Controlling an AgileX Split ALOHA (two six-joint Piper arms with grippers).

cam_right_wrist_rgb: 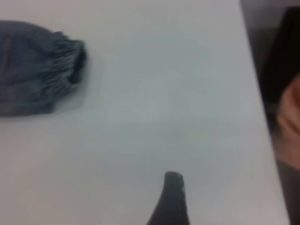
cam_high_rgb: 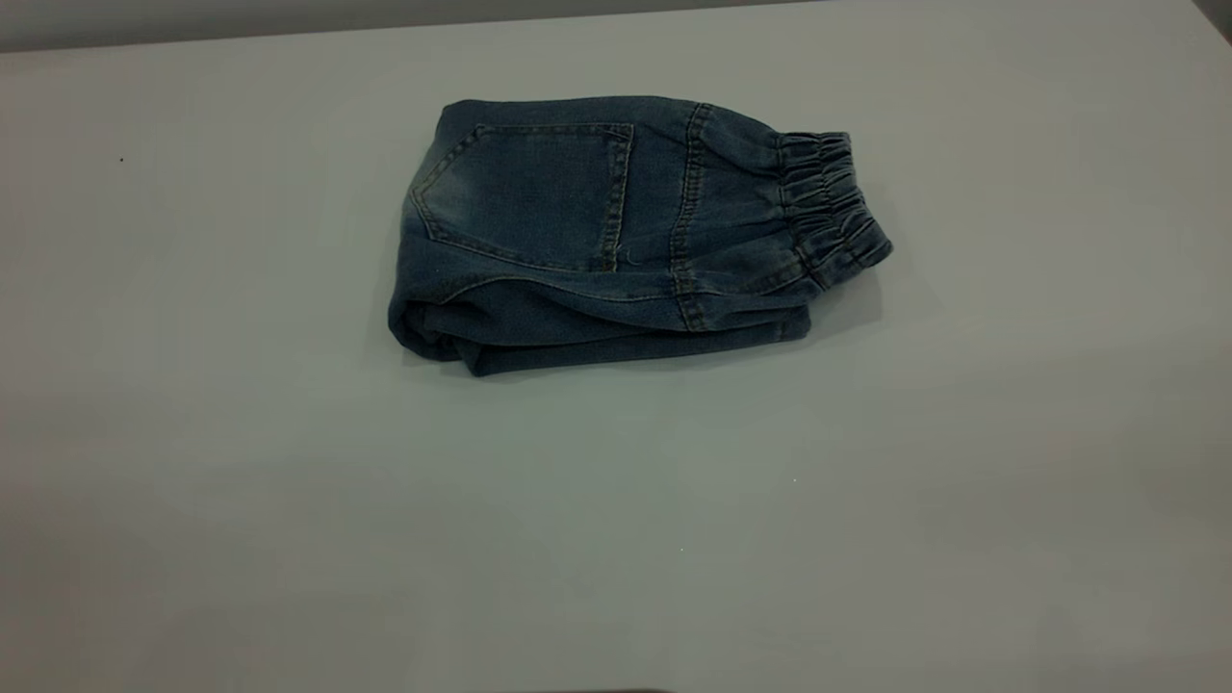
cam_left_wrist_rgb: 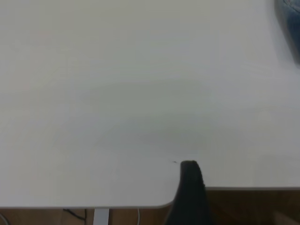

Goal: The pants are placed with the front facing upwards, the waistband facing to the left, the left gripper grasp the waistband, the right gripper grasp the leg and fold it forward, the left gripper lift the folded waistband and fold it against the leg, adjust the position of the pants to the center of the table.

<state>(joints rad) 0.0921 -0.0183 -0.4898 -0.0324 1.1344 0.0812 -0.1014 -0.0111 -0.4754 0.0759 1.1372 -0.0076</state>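
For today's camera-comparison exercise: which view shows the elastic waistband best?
The exterior view: the waistband shows whole and sharp at the folded pants' right end. The right wrist view shows it blurred; the left wrist view shows only a denim sliver.

We see the exterior view dim and greyish, the table (cam_high_rgb: 616, 539) darkening toward the near edge and the lower corners, lighter toward the far side. The pants (cam_high_rgb: 616, 231) stay fairly sharp there, seams and pocket stitching readable, and they throw a soft shadow onto the table at their near and right edges, so the light seems to fall from above and behind. No glare shows. The left wrist view is much brighter, nearly washed out, and soft throughout; a dark finger (cam_left_wrist_rgb: 191, 187) at its edge is blurred. The right wrist view is about as bright and out of focus, the waistband (cam_right_wrist_rgb: 65, 70) smeared, its dark finger (cam_right_wrist_rgb: 172, 197) hazy.
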